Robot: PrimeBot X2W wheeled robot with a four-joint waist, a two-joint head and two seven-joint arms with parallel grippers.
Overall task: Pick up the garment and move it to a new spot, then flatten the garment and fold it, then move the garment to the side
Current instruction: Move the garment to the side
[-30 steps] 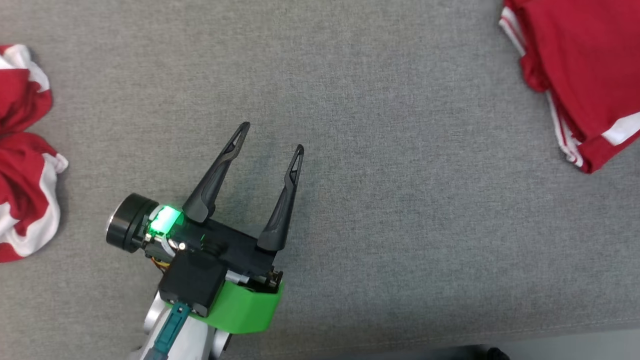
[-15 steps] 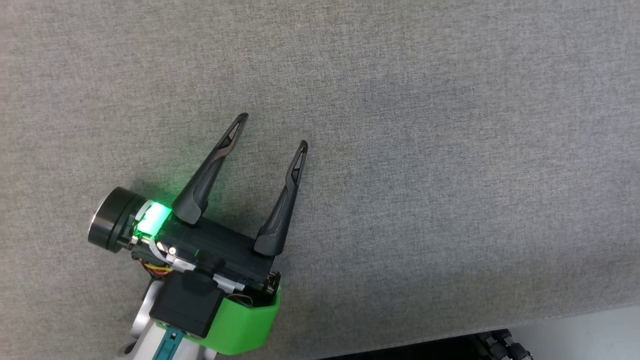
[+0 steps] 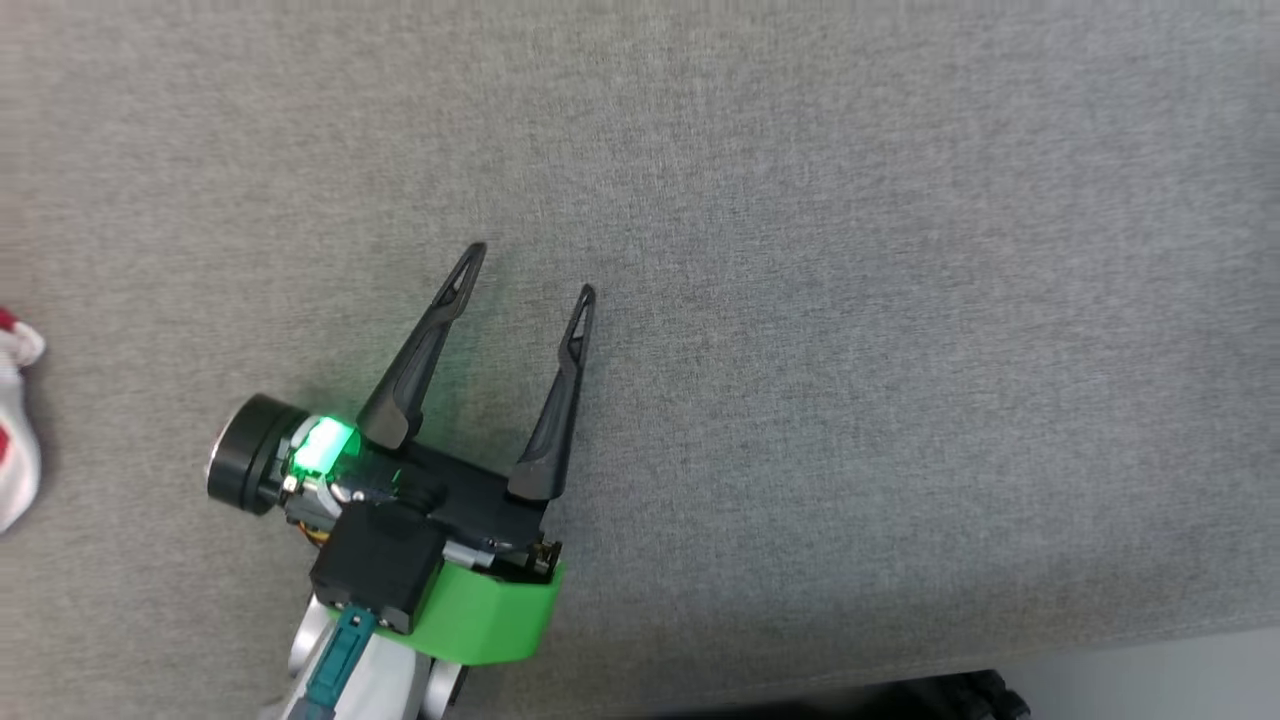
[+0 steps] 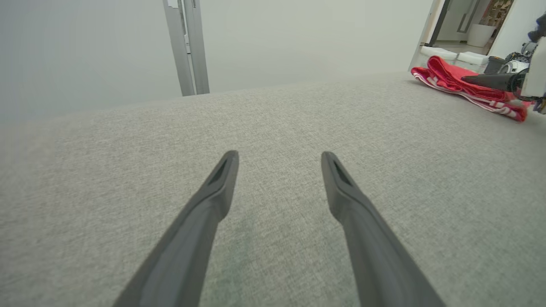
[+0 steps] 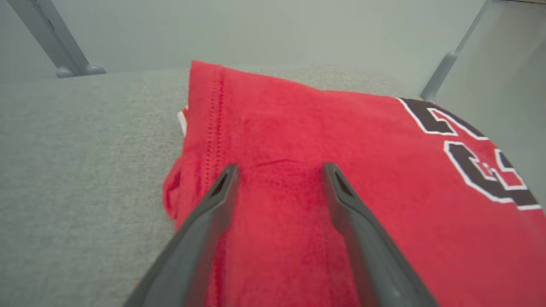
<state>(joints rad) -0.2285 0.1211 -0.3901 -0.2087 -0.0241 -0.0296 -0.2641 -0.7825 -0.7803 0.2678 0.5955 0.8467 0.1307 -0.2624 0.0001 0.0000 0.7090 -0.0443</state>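
The garment [image 5: 320, 128] is a folded red jersey with black, white-edged numerals, lying flat on the grey fabric surface [image 5: 76, 149]. My right gripper [image 5: 281, 167] hovers right over it, open, fingers spread above the red cloth and nothing pinched between them. In the left wrist view the same garment [image 4: 448, 72] lies at the far right, with a dark finger [image 4: 486, 79] of the right gripper above it. My left gripper [image 3: 531, 272] is open over bare grey cloth, far from the garment, its spread fingers [image 4: 213, 200] holding nothing.
A crumpled red-and-white cloth [image 3: 15, 440] pokes in at the head view's left edge. The grey surface [image 3: 850, 300] ends at a front edge [image 3: 1100, 650] at lower right. Grey metal posts [image 4: 187, 47] [image 5: 51, 34] stand along the far side.
The head camera has swung, so the folded garment left its view and only a corner of the left cloth shows. My left gripper stays open but has moved down a little. The right gripper went from shut to open.
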